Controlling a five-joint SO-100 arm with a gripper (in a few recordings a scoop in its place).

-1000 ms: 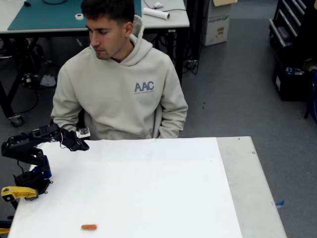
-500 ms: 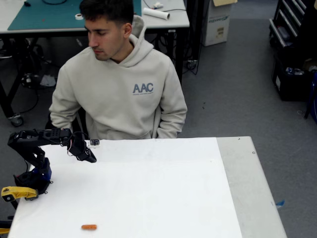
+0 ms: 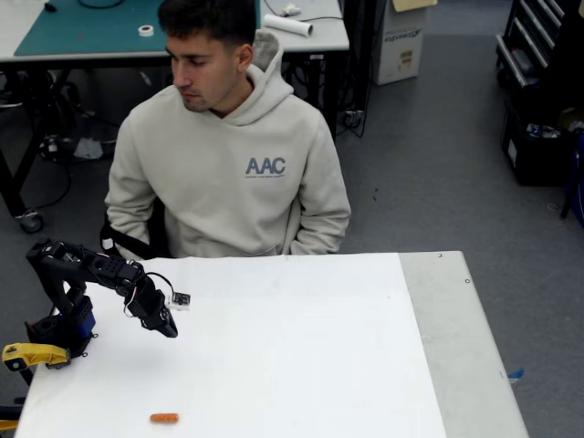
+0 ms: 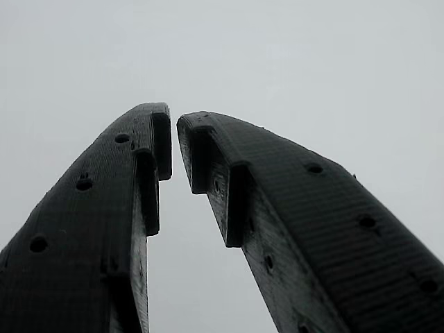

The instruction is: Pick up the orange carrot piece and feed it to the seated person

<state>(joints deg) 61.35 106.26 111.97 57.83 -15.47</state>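
Arm (image 3: 87, 267): black, jointed links, on a blue base (image 3: 73, 326) beside a yellow handle (image 3: 35, 354). Thin dark cable looped near the wrist; small white-marked camera board (image 3: 180, 299) on the side. Gripper (image 4: 173, 142): two black printed fingers (image 4: 104, 215), layer-lined, tapering to notched, stepped tips, with small round holes along each outer face.

A white bench (image 3: 274, 365) with a bare grey strip along its right side is standing on a grey floor (image 3: 429, 164). Behind, another table (image 3: 319, 36) is carrying a teal mat (image 3: 82, 27), and a cardboard box (image 3: 401, 41) is sitting beside dark shelving (image 3: 538, 82).
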